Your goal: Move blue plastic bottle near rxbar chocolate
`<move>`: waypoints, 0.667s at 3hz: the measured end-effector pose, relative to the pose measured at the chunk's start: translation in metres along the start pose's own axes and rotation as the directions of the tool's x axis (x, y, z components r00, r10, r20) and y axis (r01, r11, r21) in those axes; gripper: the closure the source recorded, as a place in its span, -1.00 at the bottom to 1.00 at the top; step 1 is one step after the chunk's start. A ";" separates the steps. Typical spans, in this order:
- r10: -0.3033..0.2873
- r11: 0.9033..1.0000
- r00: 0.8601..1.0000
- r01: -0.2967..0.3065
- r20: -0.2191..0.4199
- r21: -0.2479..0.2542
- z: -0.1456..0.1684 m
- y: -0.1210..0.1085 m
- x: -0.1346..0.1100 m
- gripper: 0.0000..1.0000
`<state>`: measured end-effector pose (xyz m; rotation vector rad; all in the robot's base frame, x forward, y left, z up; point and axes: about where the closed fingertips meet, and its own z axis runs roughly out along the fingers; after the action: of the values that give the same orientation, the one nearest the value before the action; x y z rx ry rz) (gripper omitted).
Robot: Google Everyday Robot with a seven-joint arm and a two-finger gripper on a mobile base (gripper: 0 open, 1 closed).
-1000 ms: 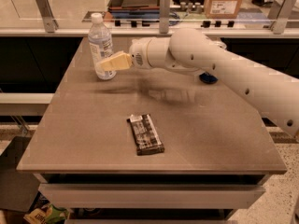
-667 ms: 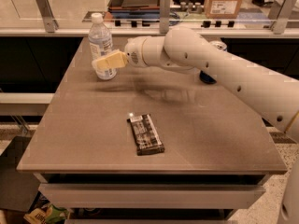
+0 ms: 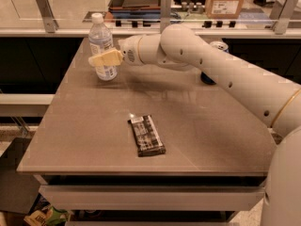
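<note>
- My gripper is at the far left corner of the table, lying across the front of the blue plastic bottle at label height
- A second ago it sat a little further right; it has since slid left across the bottle
- My gripper has not yet closed on the bottle and only overlaps it
- The bottle stands upright with its white cap on top, in the same spot as before
- The rxbar chocolate lies flat near the middle of the table, towards the front edge, well apart from the bottle and unmoved
- My arm reaches in from the right across the back of the table, half hiding a can behind it
</note>
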<state>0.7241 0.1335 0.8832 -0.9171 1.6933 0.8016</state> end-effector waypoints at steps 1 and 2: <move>-0.003 1.000 1.000 0.003 0.000 -0.024 0.005 0.002 0.000 -0.20; -0.009 1.000 1.000 0.009 -0.006 -0.030 0.007 0.002 0.001 0.26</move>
<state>0.7254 0.1401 0.8802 -0.9479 1.6853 0.8207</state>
